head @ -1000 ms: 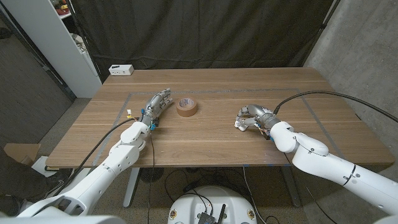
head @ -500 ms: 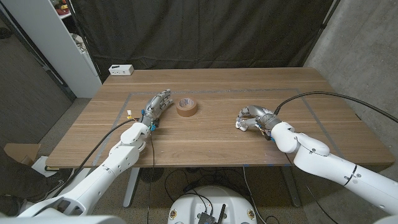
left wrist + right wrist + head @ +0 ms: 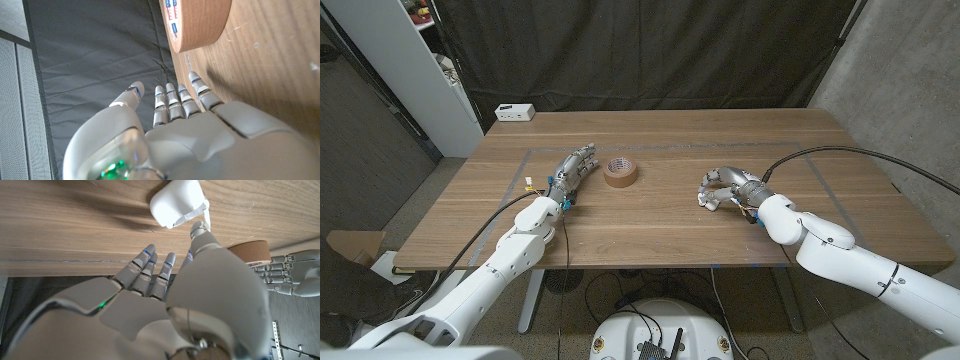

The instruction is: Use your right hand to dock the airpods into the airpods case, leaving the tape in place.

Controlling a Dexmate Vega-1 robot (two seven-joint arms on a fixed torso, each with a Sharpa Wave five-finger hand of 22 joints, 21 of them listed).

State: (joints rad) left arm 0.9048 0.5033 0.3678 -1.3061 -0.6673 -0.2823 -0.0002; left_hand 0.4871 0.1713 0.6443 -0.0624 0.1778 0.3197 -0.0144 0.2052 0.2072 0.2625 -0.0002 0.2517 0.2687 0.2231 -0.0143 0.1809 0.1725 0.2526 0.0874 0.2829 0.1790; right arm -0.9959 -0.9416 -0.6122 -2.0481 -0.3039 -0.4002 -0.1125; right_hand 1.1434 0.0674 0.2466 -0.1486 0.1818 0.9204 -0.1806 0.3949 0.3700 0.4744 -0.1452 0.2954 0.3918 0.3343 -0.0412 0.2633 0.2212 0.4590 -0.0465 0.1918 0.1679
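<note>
My right hand (image 3: 722,187) curled over white case (image 3: 176,201) on table (image 3: 660,225), earbud (image 3: 205,215) at fingertip; grip unclear. Docking underway. Next: press earbud in gently. Tape (image 3: 620,171) near open left hand (image 3: 573,167).

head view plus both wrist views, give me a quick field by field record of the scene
surface: wooden table
tape: brown roll of tape lying flat, left of centre
case: white rounded airpods case on the table, at the right hand's fingertips
earbud: a thin white stem shows by the case; cannot tell if it is docked
left hand: fingers extended beside the tape, holding nothing
right hand: fingers curled over the case; grip cannot be told
far edge: small white box
</note>
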